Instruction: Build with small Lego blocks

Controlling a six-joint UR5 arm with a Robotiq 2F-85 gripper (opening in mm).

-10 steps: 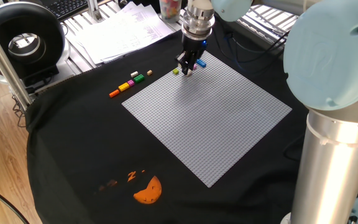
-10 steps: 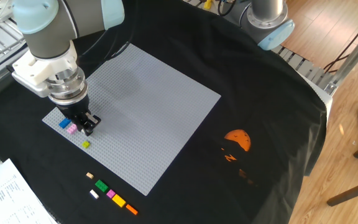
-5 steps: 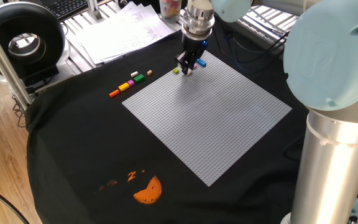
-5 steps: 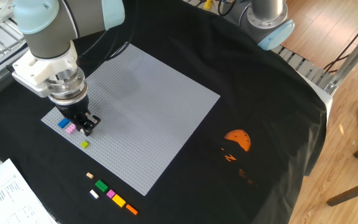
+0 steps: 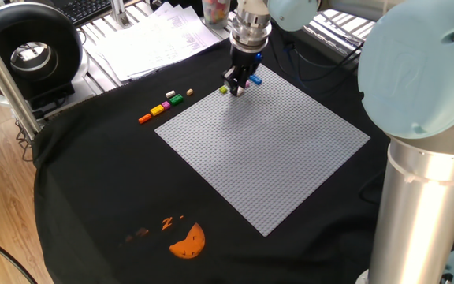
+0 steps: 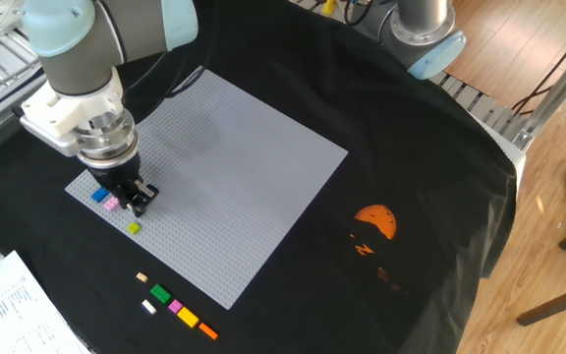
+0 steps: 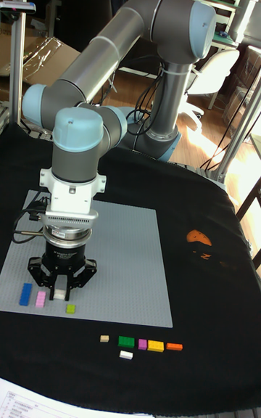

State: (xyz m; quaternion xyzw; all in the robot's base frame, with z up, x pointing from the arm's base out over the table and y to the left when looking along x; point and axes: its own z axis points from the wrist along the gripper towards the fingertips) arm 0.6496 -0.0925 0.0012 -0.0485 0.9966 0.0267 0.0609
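My gripper (image 7: 61, 292) stands low over the near-left corner of the grey baseplate (image 7: 123, 258), its fingers drawn in on a small white brick (image 7: 58, 294) that touches the plate. From the other side the gripper (image 6: 138, 202) hides that brick. Left of it on the plate sit a pink brick (image 7: 40, 297) and a blue brick (image 7: 26, 294), with a lime brick (image 7: 70, 308) just in front. Off the plate on the black cloth lie tan (image 6: 142, 278), green (image 6: 160, 294), white (image 6: 148, 307), pink (image 6: 175, 307), yellow (image 6: 187, 318) and orange (image 6: 207, 331) bricks. The gripper (image 5: 239, 85) also shows from the far side.
An orange half-round print (image 6: 376, 220) marks the black cloth to the right of the plate. Papers (image 5: 156, 35) and a black round device (image 5: 30, 51) lie beyond the cloth. The arm's base column (image 5: 424, 197) stands at the right edge.
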